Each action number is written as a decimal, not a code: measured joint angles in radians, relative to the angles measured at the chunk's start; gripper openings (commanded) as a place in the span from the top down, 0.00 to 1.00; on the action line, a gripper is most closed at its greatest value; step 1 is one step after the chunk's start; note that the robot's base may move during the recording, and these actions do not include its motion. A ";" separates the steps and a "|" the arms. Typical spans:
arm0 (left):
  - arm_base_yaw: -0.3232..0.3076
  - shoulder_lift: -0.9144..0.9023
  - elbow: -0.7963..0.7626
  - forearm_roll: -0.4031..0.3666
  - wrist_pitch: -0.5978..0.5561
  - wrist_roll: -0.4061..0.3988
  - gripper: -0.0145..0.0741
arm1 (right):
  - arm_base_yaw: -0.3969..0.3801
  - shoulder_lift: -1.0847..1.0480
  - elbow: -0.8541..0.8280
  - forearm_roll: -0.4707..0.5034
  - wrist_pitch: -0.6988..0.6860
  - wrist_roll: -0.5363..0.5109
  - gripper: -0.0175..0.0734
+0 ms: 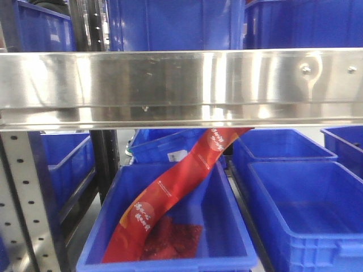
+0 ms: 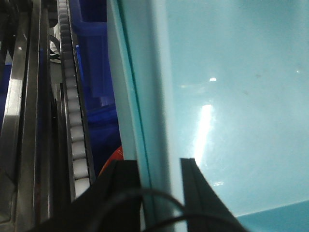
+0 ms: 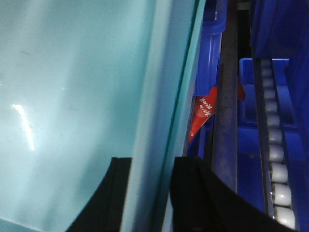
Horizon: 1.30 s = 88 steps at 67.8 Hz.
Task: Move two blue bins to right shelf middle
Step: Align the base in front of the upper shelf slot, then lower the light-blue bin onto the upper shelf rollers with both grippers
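Across the front view, the shiny brushed-steel shelf rail (image 1: 181,85), dark blue crates (image 1: 306,209) and a red packet strip (image 1: 170,192) are seen. Both wrist views show what's hidden there: a smooth pale cyan bin (image 2: 231,96), its thick rim clamped by left gripper (image 2: 161,166) and right gripper (image 3: 149,164), beside white roller tracks (image 2: 77,135).
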 measured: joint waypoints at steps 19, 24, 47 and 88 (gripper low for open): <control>0.000 0.000 0.000 0.000 0.000 0.000 0.96 | 0.000 0.000 0.000 0.000 0.000 0.000 0.98; 0.000 0.000 0.000 0.000 0.000 0.000 0.96 | 0.000 0.000 0.000 0.000 0.000 0.000 0.98; 0.000 0.000 0.000 0.000 0.000 0.000 0.96 | 0.000 0.000 0.000 0.000 0.000 0.000 0.98; 0.000 0.000 0.000 0.000 0.000 0.000 0.96 | 0.000 0.000 0.000 0.000 0.000 0.000 0.98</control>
